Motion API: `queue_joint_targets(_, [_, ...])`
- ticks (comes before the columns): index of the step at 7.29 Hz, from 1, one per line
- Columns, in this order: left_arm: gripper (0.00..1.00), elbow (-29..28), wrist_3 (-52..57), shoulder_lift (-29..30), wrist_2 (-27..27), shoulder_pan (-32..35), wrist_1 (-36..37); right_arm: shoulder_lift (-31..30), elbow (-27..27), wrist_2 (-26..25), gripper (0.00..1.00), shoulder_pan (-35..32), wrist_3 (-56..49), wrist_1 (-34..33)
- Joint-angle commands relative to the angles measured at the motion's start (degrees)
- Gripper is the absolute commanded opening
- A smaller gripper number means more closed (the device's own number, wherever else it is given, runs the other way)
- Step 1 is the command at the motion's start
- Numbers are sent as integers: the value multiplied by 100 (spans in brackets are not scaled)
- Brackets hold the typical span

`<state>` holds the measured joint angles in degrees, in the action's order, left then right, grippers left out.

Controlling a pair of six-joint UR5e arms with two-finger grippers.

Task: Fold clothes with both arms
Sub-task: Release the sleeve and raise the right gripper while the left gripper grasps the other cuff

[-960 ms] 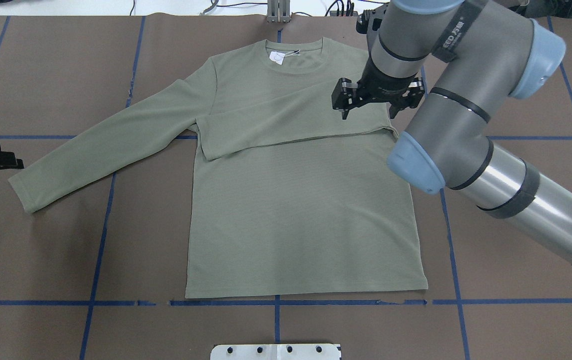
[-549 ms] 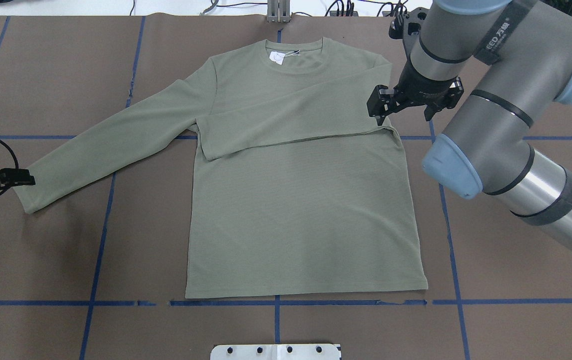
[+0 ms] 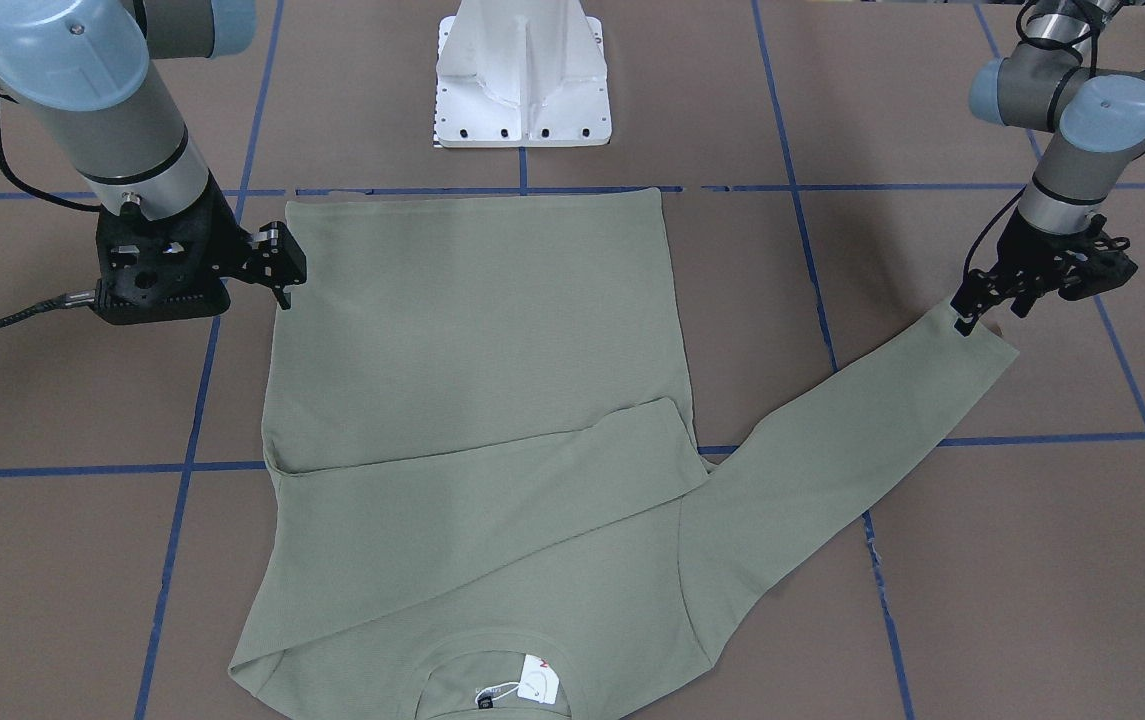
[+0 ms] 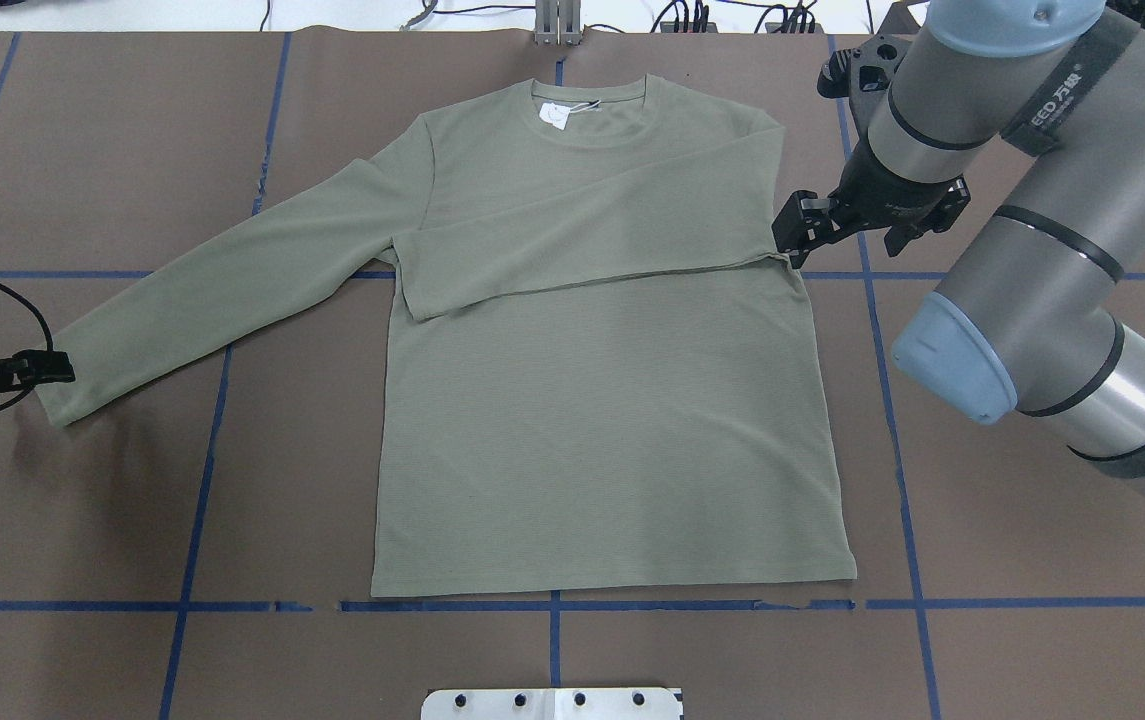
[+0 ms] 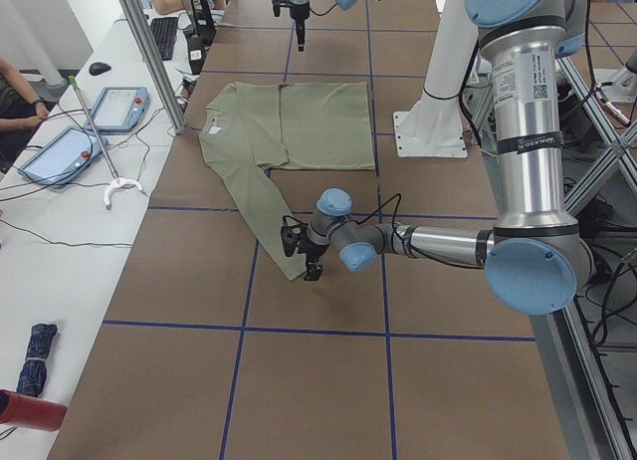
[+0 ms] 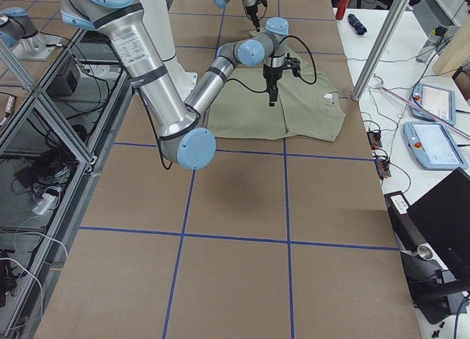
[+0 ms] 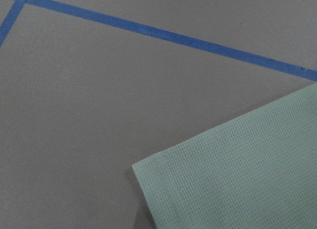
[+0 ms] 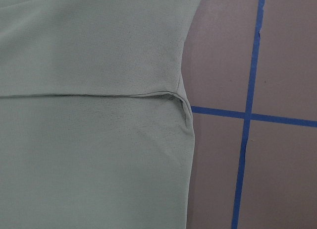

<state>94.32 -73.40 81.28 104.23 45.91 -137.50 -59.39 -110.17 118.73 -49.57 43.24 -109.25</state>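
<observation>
The sage-green long-sleeved shirt [image 4: 592,420] lies flat and face up on the brown table, collar at the far edge. One sleeve is folded across its chest [image 4: 572,240]. The other sleeve [image 4: 212,290] stretches out flat to the overhead view's left. My left gripper [image 4: 42,370] is open and low at that sleeve's cuff [image 3: 972,345]; the cuff corner shows in the left wrist view [image 7: 237,184]. My right gripper [image 4: 842,255] is open, high above the shirt's side edge where the folded sleeve starts [image 8: 181,97]. Neither gripper holds cloth.
The white pedestal base [image 3: 522,80] stands at the near table edge, behind the shirt's hem. Blue tape lines [image 4: 892,400] cross the brown table cover. An operators' bench with tablets [image 5: 109,107] and a metal post [image 5: 149,52] lies beyond the collar side.
My right gripper has moved right, from over the chest to above the shirt's side edge. My left gripper has come in from the left edge up to the outstretched sleeve's cuff.
</observation>
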Motion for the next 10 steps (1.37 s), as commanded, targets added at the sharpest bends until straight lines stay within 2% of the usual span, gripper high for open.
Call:
queue_joint_targets(1, [99,-80,1,55,-17,-38,4,-11,4,-7,100,8,17,61])
queue_joint_targets(3, [96,-115,1,64,-43,-64,4,-2,-5,1,100,8,35,62])
queue_joint_targets(4, [86,-107,1,64,-61,-73,-4,-2,-13,1,100,8,53,70])
queue_joint_targets(7, [45,-89,-17,64,-61,-73,-4,-11,-92,89,100,8,79,62])
queue_joint_targets(10, [14,-89,-52,64,-79,-73,-4,-20,-128,98,100,0,79,62])
